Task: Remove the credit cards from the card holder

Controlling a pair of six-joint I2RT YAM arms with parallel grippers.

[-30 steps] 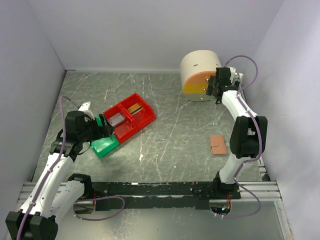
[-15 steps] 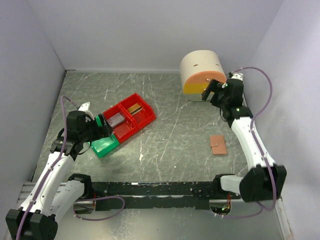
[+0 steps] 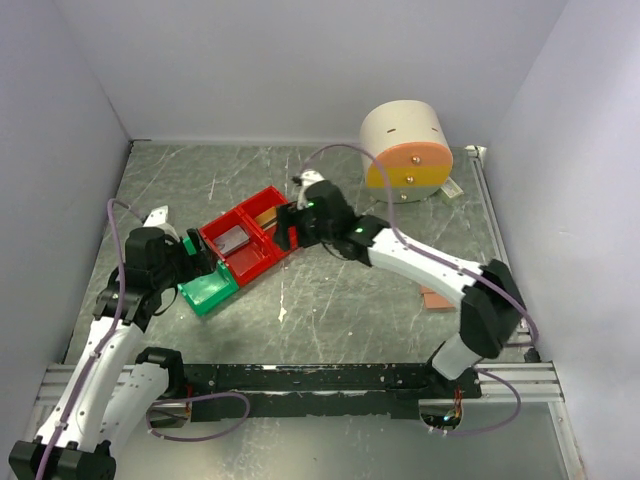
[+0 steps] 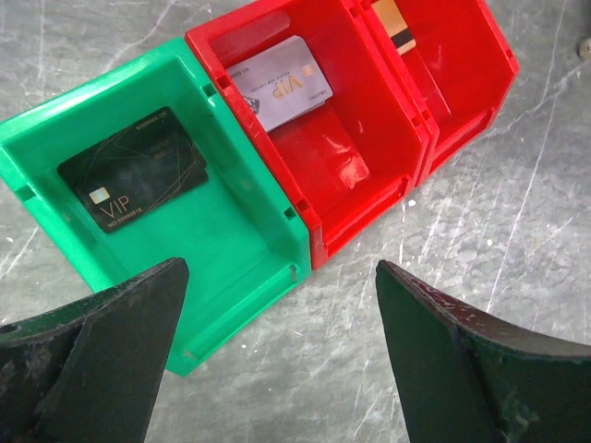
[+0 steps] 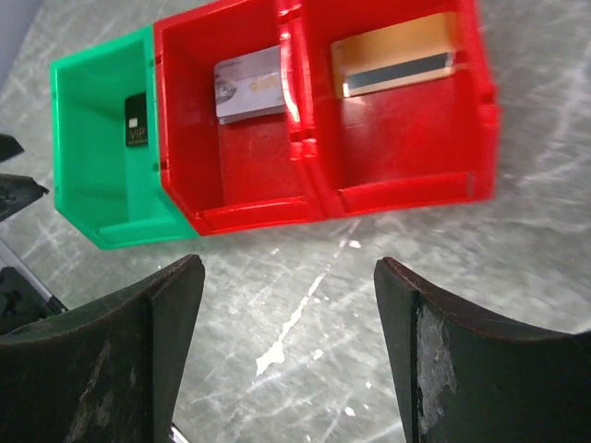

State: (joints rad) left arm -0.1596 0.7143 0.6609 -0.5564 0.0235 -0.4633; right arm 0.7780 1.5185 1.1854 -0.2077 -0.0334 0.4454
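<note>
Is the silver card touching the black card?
Apart. The left wrist view shows the black card lying in the green bin and the silver card in the neighbouring red bin, walls between them.

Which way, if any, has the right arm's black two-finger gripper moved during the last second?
Yes. The right gripper swung left, away from the big cream cylinder with an orange band, and now hangs beside the two red plastic bins.

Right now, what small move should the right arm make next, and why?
Likely move the right gripper further in over the red bins. Its jaws stand open and empty near the red bins, and a black card lies in the green bin, a silver card and a gold card in the red ones. Whether the holder holds more cards cannot be told.
</note>
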